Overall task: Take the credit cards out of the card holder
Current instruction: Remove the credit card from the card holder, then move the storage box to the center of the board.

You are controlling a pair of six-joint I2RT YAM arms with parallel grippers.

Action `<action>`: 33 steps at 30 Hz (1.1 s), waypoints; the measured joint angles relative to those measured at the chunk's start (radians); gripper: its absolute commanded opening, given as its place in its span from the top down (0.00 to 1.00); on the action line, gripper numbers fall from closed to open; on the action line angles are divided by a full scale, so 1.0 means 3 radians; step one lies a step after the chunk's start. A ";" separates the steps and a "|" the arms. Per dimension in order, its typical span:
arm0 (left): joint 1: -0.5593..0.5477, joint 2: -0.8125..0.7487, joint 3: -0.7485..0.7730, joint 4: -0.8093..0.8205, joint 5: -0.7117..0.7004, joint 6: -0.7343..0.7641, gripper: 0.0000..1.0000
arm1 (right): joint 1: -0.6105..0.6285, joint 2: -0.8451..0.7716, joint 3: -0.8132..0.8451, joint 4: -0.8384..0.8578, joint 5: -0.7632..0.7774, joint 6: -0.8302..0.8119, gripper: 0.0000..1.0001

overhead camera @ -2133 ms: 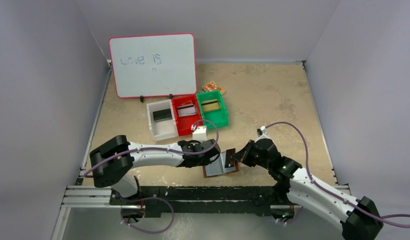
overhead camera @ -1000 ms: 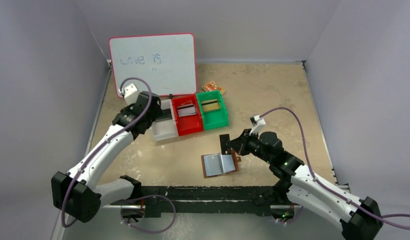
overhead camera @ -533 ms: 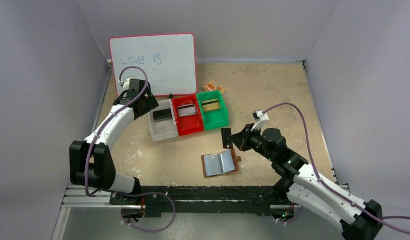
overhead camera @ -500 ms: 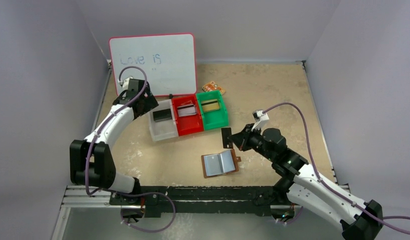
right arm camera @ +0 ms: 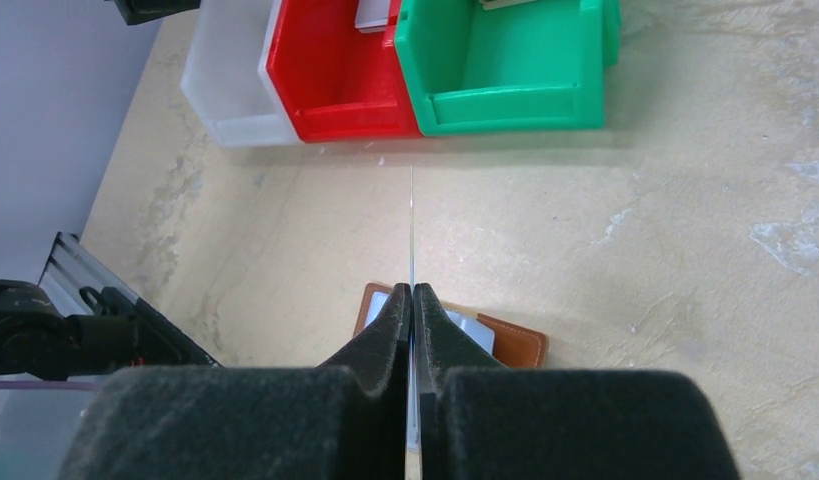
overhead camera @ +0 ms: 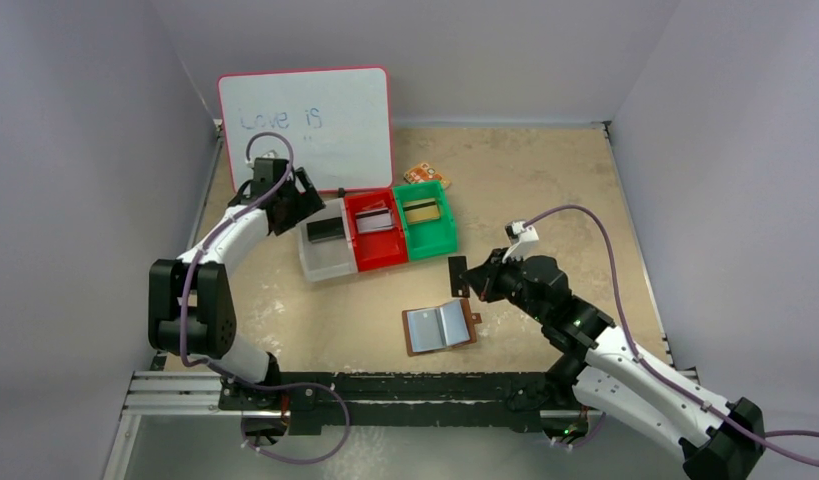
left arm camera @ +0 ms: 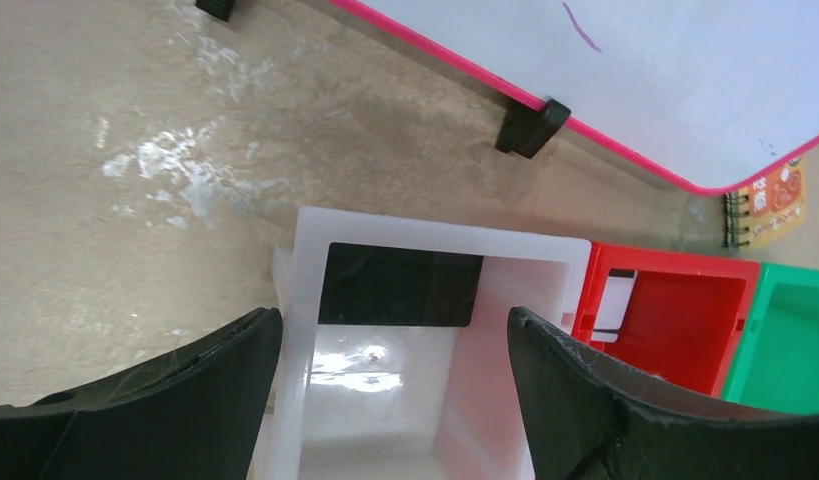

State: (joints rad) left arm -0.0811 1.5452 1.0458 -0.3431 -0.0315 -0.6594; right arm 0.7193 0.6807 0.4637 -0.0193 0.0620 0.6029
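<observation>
My right claw (right arm camera: 412, 290) pinches a thin dark plastic card (overhead camera: 457, 275) at 12 o'clock of the open brown leather-look wallet (overhead camera: 441, 327). My left claw (left arm camera: 392, 318) gapes over the white plastic bin (left arm camera: 305, 230).

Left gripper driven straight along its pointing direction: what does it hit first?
Likely the floor of the white bin, beside the black card lying in it; the open left gripper frames that bin. Depth uncertain.
</observation>
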 measured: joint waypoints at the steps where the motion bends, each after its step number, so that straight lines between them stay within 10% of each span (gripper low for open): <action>1: 0.0003 0.0001 -0.0025 0.0041 0.0046 -0.0003 0.18 | 0.0000 0.0009 0.0000 -0.0010 0.0020 -0.0003 1.00; 33: -0.0931 0.0603 0.0062 0.0843 0.0553 -0.0685 0.20 | 0.0000 -0.0223 0.0172 -0.0559 0.1025 0.0048 1.00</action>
State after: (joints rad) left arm -0.3603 1.7260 1.0645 -0.0902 0.1345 -0.8650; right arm 0.7193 0.6140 0.5152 -0.1871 0.3695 0.6174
